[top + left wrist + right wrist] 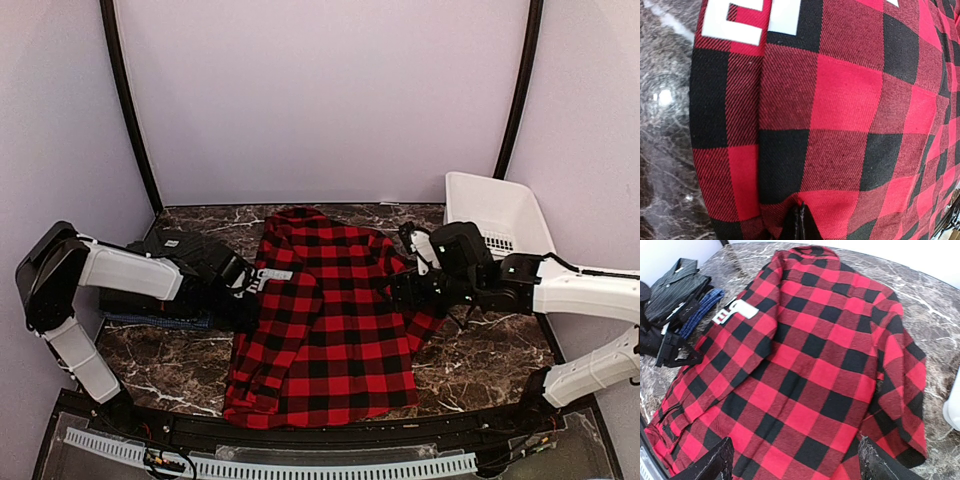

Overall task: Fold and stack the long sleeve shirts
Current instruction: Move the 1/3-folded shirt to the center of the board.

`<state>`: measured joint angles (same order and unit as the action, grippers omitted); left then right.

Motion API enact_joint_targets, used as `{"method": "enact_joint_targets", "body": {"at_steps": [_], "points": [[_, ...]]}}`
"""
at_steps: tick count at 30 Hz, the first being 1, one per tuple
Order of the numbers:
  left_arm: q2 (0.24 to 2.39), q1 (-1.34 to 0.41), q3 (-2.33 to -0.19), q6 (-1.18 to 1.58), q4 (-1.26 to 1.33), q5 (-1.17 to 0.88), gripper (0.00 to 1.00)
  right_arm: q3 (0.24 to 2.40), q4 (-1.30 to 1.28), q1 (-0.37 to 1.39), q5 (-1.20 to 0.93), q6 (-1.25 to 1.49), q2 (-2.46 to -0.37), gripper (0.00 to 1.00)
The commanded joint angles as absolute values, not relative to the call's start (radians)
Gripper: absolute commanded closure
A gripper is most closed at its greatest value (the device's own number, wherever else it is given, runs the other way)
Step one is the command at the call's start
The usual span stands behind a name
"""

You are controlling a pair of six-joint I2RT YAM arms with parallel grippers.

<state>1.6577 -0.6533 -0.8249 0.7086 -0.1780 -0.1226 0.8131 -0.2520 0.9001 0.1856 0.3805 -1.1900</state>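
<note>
Pinching checked shirt (320,330): left hand (800,221) | right hand (795,462) open above it | basket (495,205) right, black shirt (677,280) left

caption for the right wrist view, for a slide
Open right gripper over a red-and-black checked shirt lying on the marble table, folded shirts stacked beside it.

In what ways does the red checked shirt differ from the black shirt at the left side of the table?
The checked shirt lies spread out mid-table; the black shirt sits folded atop a blue shirt. The checked shirt shows large red and black squares; the black shirt shows only fine pale stripes. Both are cloth shirts on the marble table.
</note>
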Motion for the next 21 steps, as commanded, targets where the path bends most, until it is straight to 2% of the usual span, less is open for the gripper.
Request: {"method": "enact_joint_targets", "body": {"at_steps": [1,12,21], "points": [[1.663,-0.636,-0.807,0.668,-0.384,-0.083,0.99,0.811,-0.290,0.877,0.278,0.413,-1.174,0.17],[1.651,-0.626,-0.963,0.594,-0.425,-0.119,0.95,0.706,-0.377,0.704,0.285,0.498,-1.161,0.17],[1.607,-0.638,-1.081,0.561,-0.402,-0.229,0.92,0.529,-0.217,0.646,0.252,0.565,-1.080,0.17]]}}
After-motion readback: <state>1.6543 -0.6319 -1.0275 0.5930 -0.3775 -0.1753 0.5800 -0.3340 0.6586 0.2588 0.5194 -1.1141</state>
